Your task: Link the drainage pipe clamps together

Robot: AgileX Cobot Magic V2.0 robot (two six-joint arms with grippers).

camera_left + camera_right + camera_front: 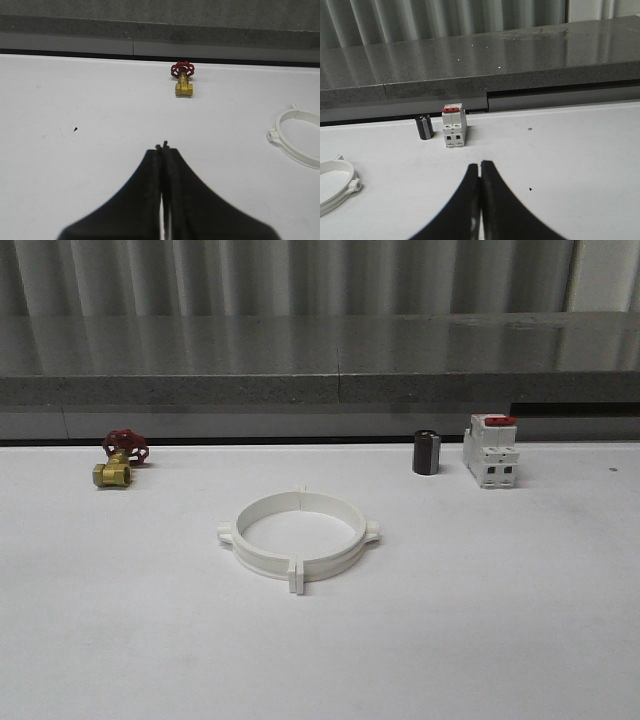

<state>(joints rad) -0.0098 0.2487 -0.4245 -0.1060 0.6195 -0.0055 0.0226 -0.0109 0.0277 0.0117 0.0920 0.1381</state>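
The two white drainage pipe clamps [298, 539] lie on the table's middle, joined into one flat ring with end tabs meeting at the front and back. An arc of that ring [299, 136] shows in the left wrist view, and another arc [335, 186] in the right wrist view. My left gripper [162, 147] is shut with nothing in it, hanging over bare table away from the ring. My right gripper [480, 163] is likewise shut and empty, apart from the ring.
A brass valve with a red handwheel [120, 460] sits at the back left. A small black cylinder [427, 453] and a white red-topped breaker [491, 450] stand at the back right. A grey ledge [320, 390] bounds the table's far edge.
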